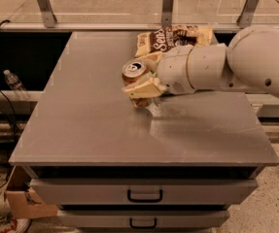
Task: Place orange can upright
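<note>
Only "Sen" reads on the brown chip bag (173, 40), while the hand (139, 89) clasps the orange can (134, 71), top up, over the table (90, 125).

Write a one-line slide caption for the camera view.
The gripper holds the orange can roughly upright over the grey table, a chip bag behind.

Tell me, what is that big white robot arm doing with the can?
The robot's hand is closed around the orange can, near the middle of the grey table. The can is nearly upright, with its silver top facing up and tipped a little. Its bottom is right down at the tabletop, but I cannot tell if it is resting there yet. A chip bag lies behind it, toward the back edge.
</note>
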Robot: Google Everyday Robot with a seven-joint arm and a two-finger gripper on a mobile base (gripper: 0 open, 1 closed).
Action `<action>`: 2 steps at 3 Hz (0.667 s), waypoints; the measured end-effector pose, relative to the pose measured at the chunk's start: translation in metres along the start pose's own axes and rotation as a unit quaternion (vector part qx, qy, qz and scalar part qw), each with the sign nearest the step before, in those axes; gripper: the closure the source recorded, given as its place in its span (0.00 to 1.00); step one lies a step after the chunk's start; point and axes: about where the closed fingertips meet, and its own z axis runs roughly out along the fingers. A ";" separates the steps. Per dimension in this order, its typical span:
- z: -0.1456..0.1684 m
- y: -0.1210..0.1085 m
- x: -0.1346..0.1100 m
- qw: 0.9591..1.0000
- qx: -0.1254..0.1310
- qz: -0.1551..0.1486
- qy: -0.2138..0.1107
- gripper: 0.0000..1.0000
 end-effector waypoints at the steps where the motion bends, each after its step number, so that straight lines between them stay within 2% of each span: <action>1: 0.005 0.001 0.005 1.000 -0.011 -0.011 -0.013 1.00; 2: 0.011 0.001 0.007 1.000 -0.024 -0.009 -0.008 1.00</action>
